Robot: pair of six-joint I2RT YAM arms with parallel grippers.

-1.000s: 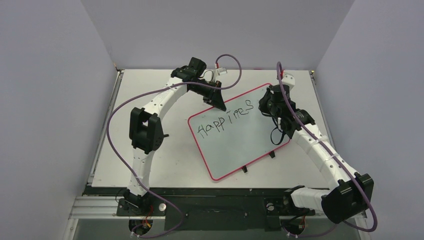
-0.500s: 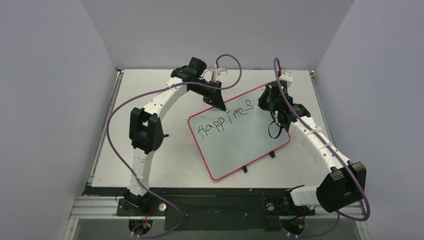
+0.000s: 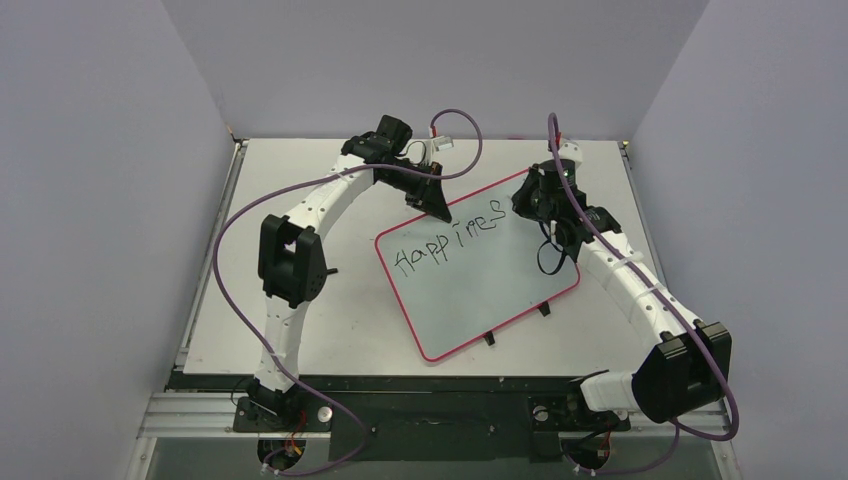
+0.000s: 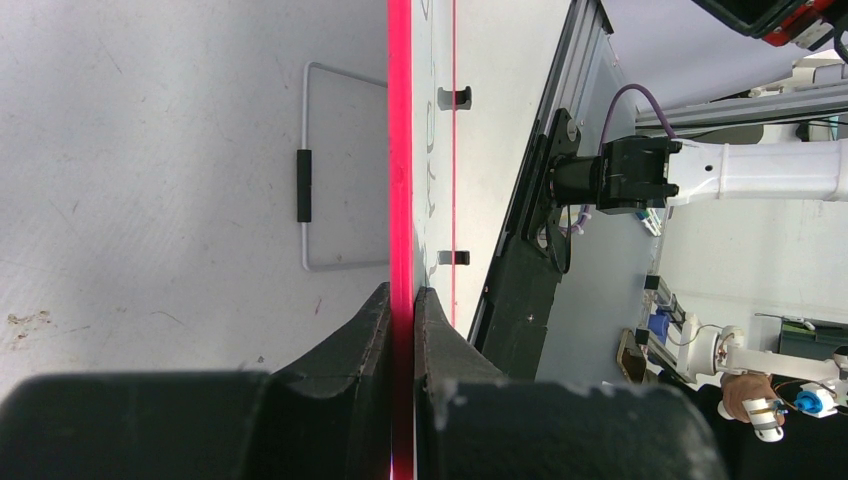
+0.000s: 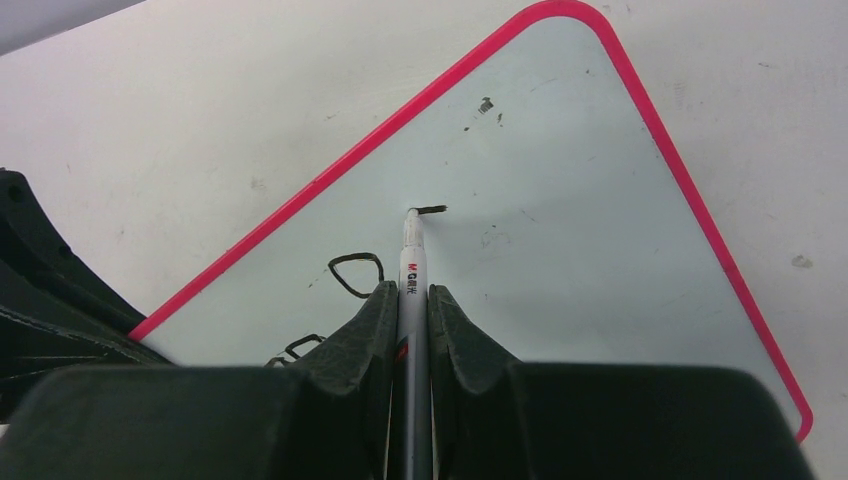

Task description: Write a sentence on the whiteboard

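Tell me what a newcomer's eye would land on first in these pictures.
The red-rimmed whiteboard stands tilted up, askew, mid-table, with black lettering across its far half. The right gripper holds a marker, its tip at a short stroke past the last letter, while the left gripper pinches the board's rim at its far edge.

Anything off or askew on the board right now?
The red-rimmed white whiteboard stands propped up and rotated on the table, so the black handwritten lettering slants with it. Small stray black specks mark one corner.

Bright, even light from above in every view I get; shadows on the table [image 3: 340, 310] are soft. In my left wrist view the whiteboard [image 4: 401, 200] rim looks oversaturated, blurred near the lens
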